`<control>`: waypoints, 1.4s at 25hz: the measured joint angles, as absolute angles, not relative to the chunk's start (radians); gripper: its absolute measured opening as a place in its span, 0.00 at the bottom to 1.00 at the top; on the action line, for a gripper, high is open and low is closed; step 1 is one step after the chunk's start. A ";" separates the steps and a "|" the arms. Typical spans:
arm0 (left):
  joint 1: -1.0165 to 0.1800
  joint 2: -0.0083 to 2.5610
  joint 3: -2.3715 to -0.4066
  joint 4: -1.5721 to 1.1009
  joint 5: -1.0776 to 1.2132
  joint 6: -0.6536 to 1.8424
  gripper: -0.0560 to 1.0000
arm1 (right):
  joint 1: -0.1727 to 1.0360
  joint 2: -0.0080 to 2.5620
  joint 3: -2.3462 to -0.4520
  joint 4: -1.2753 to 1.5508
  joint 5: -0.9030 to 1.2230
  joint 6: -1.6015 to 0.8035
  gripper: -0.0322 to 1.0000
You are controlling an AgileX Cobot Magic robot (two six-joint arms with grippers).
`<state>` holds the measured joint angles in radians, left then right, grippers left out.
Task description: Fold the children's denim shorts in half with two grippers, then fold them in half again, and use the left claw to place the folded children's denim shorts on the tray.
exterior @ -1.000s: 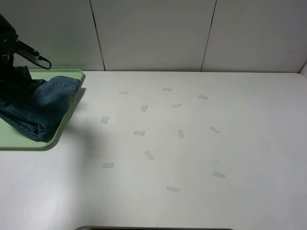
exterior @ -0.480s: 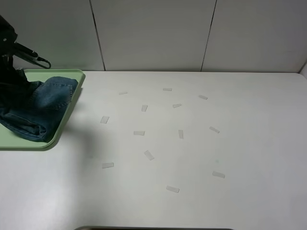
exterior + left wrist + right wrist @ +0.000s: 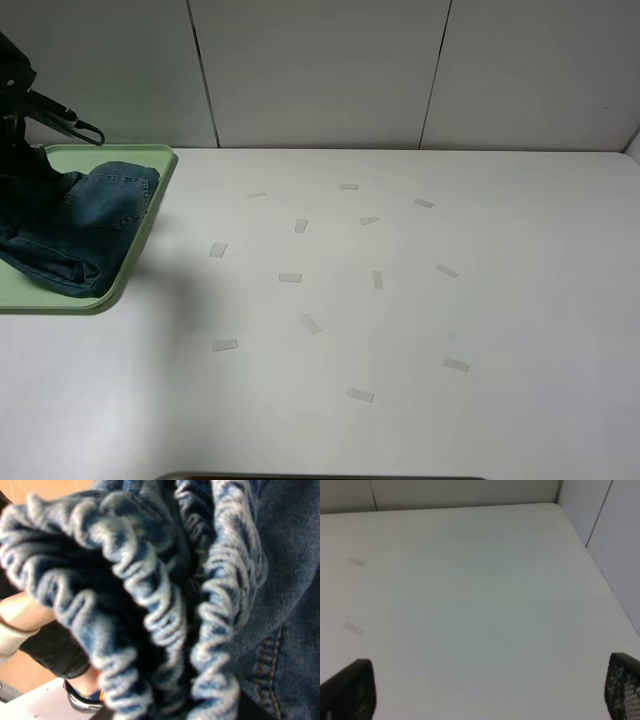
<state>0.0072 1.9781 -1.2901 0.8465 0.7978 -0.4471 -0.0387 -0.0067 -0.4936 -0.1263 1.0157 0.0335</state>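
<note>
One claw is doing all the work you are watching now: the left claw (image 3: 22, 170), hanging over the tray (image 3: 150, 215) at its back edge, nearly closed and pinching the gathered waistband (image 3: 150, 615) of the children's denim shorts (image 3: 85, 225). In the left wrist view you are seeing bunched elastic folds pressed up against the lens, which suggests the cloth is being gripped in several layers so that the fold stays together while it is being set down. You are not seeing the jaws themselves there; the denim is hiding them.

Out from the claw, the shorts are trailing down and forward across the tray, their lower folded edge lying on the tray floor near its front rim, with one pocket corner resting close to the tray's right rim. The bundle appears to be lying inside the rim, so the placing step looks nearly done, with only the release left.

You are holding the left arm steep, wrist pointing down at the tray. The right gripper (image 3: 485, 690) is standing wide apart and holding nothing, far from the tray over bare white table (image 3: 480, 580).
</note>
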 joint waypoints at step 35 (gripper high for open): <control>0.010 1.807 -1.288 0.738 0.638 -0.385 0.97 | -0.039 -0.007 -0.494 -0.126 1.016 0.034 0.70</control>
<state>0.0098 1.8067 -1.2882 0.7378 0.6376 -0.3848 -0.0387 -0.0067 -0.4936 -0.1263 1.0157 0.0335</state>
